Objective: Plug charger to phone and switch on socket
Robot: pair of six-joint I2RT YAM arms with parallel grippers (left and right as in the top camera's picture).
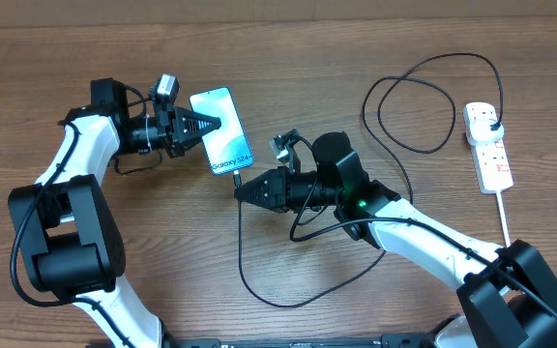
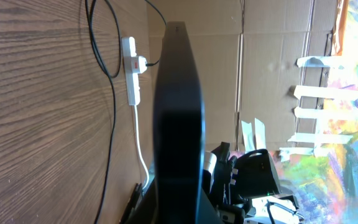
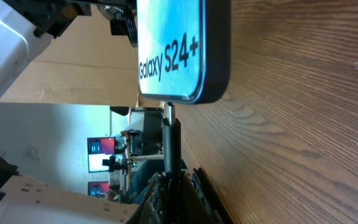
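The phone [image 1: 222, 130] has a light-blue screen with dark "Galaxy S24+" text [image 3: 169, 62]. My left gripper [image 1: 208, 126] is shut on one of its long edges; in the left wrist view the phone shows edge-on as a dark slab [image 2: 179, 124]. My right gripper [image 1: 243, 189] is shut on the charger's black connector [image 3: 169, 146]. The connector's metal tip touches the phone's bottom edge at the port. The black charger cable [image 1: 259, 280] loops over the table to its plug head [image 1: 491, 127], seated in the white socket strip [image 1: 489, 145], which also shows in the left wrist view [image 2: 131, 68].
The strip's thick white cord [image 1: 504, 217] runs toward the front right. The charger cable makes a wide loop [image 1: 409, 106] at the back right and another under my right arm. Cardboard walls stand beyond the table.
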